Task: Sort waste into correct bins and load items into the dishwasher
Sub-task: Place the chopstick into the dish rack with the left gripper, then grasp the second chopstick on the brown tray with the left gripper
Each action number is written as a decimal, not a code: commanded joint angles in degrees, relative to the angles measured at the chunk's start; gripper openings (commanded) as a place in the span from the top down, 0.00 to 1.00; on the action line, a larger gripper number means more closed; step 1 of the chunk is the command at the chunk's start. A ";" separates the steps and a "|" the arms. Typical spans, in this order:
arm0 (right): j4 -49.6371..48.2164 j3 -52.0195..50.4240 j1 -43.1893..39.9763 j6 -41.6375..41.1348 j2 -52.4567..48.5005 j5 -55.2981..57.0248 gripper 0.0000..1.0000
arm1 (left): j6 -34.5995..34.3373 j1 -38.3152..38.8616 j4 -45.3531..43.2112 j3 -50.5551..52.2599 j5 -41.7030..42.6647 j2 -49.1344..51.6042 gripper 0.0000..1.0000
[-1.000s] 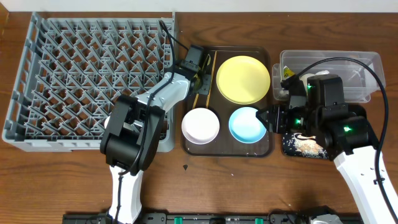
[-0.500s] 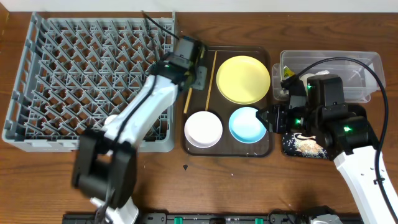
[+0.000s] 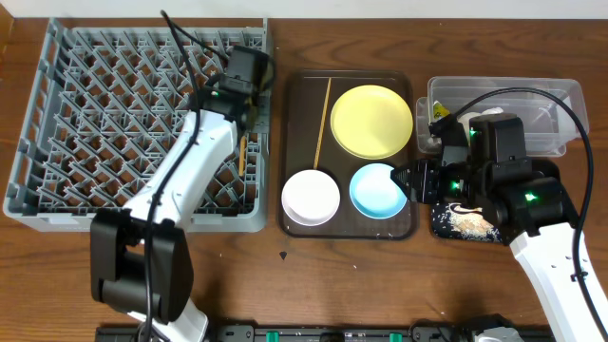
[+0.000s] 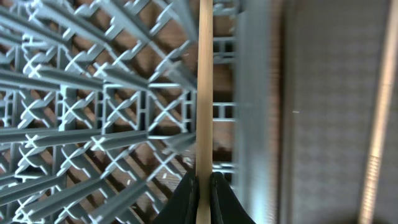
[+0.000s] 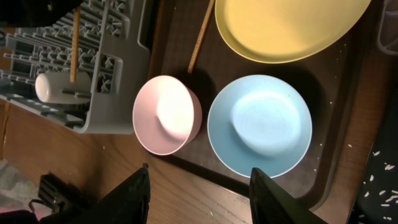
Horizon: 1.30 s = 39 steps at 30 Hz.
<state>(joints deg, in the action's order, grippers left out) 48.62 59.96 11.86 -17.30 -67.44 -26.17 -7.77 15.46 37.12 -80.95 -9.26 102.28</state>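
While the left claw (image 4: 204, 186) pinches one wooden chopstick (image 4: 204, 93) above the right side of the grey dish rack (image 3: 142, 220), the right claw (image 5: 200, 180) stands spread near the light blue bowl (image 5: 260, 123). The second chopstick (image 3: 323, 119) lies on the brown tray (image 3: 296, 95), beside the yellow plate (image 3: 371, 121).

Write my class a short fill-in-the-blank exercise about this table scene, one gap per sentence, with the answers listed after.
The left arm's fingers are shut on a thin wooden ___ over the grey dish rack.
The right arm's fingers stand ___ and hold nothing.
On the brown tray, the pinkish bowl sits beside a bowl coloured light ___.
A second stick lies left of the round ___ plate.
Answers: chopstick; open; blue; yellow.
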 commanded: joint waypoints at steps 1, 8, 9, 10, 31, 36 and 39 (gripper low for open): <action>-0.04 0.68 0.15 1.07 0.04 -0.63 0.51 | -0.90 -0.79 -0.15 0.22 2.84 1.84 0.92; -0.02 0.68 0.17 1.05 0.04 -0.63 0.50 | -0.92 -0.76 0.15 0.20 4.50 3.54 0.83; -0.02 0.68 0.17 1.05 0.04 -0.63 0.50 | -0.92 -0.76 0.17 0.20 4.59 3.32 0.78; -0.02 0.68 0.17 1.05 0.04 -0.63 0.50 | -0.92 -0.79 0.28 0.20 4.57 2.89 0.77; -0.04 0.68 0.15 1.07 0.04 0.87 0.47 | 0.42 11.19 -11.21 0.15 9.01 5.42 0.59; -0.02 0.68 0.15 1.07 0.04 0.87 0.47 | 0.20 11.63 -14.40 0.15 9.90 11.72 0.54; -0.37 0.66 0.17 1.07 0.02 1.18 0.46 | 0.17 11.63 -16.24 0.15 13.22 14.84 0.53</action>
<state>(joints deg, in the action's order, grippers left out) 48.58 59.96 11.86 -17.30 -67.44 -25.67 -7.66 27.18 22.15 -80.93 1.37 114.96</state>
